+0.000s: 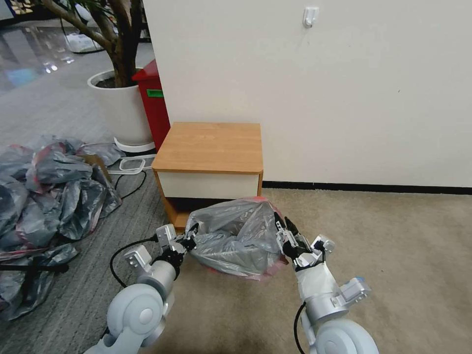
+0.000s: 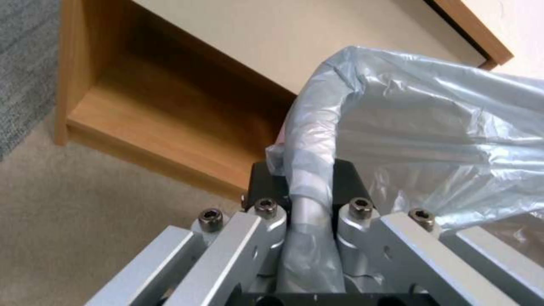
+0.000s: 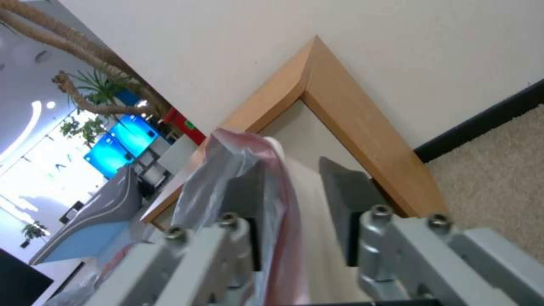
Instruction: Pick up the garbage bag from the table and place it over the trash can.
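The garbage bag (image 1: 236,236), grey with a pink-red rim, stands puffed up on the carpet in front of the table (image 1: 211,145). It hangs stretched between my two grippers. My left gripper (image 1: 191,241) is at its left side, shut on a rolled grey edge of the garbage bag (image 2: 431,127), with the left gripper's (image 2: 309,187) pads clamped around it. My right gripper (image 1: 282,227) is at the right side, and the right gripper's (image 3: 295,191) pads are closing on the pink rim of the garbage bag (image 3: 227,170) and a cream strip, apparently the trash can (image 3: 309,238). In the head view the bag hides the trash can.
A big heap of grey-and-pink bags (image 1: 49,191) covers the floor to the left. A white planter (image 1: 120,110) and a red bin (image 1: 155,103) stand behind the table's left corner. The wall runs just behind the table. Open beige carpet lies to the right.
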`<state>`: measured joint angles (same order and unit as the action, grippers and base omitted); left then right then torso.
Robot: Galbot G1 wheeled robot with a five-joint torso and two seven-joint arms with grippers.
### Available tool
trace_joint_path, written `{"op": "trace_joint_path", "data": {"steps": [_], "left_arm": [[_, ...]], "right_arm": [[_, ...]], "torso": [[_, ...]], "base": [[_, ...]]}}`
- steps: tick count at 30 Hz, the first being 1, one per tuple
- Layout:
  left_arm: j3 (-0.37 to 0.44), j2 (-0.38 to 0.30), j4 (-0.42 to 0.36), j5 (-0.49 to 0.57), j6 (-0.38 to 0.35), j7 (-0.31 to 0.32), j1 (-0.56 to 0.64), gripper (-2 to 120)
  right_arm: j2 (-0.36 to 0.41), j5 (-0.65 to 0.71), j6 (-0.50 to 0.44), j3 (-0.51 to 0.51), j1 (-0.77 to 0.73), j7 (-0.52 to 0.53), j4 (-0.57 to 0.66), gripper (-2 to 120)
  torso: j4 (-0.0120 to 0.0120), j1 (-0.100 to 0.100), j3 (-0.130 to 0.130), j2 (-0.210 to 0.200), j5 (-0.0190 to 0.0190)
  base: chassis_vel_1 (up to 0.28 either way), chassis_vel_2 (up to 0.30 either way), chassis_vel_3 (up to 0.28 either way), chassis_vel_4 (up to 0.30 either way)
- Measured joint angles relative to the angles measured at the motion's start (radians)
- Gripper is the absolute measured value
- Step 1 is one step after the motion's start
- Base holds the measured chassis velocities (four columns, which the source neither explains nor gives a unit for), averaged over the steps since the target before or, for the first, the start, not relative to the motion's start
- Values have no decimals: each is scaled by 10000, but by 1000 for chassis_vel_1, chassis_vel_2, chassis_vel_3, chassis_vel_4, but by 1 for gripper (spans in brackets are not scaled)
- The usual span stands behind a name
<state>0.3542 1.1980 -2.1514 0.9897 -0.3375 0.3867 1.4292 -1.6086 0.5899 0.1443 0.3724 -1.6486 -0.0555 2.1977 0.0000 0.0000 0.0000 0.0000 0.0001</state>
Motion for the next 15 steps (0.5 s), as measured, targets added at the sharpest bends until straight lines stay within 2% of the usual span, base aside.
{"op": "trace_joint_path", "data": {"steps": [1, 3, 5, 7, 15], "left_arm": [[0, 0, 0, 0, 0, 0, 0, 7], [-28, 36, -28, -2, -4, 0, 23, 7], [-32, 42, -36, -3, -5, 0, 29, 7], [-45, 63, -70, -12, -13, 0, 72, 7], [-48, 64, -164, -20, -48, -35, 199, 7]], "right_arm": [[0, 0, 0, 0, 0, 0, 0, 24], [2, 0, 10, 2, -2, 1, -4, 14], [3, 0, 11, 4, -4, 1, -4, 11], [6, 14, 9, 23, -9, 3, 44, 2], [11, 111, 26, 99, -24, -2, 420, 2]], "torso": [[0, 0, 0, 0, 0], [0, 0, 0, 0, -1], [0, 0, 0, -1, 0], [0, 0, 0, 0, -1], [0, 0, 0, 0, 0]], "base": [[0, 0, 0, 0], [0, 0, 0, 0], [0, 0, 0, 0], [0, 0, 0, 0], [0, 0, 0, 0]]}}
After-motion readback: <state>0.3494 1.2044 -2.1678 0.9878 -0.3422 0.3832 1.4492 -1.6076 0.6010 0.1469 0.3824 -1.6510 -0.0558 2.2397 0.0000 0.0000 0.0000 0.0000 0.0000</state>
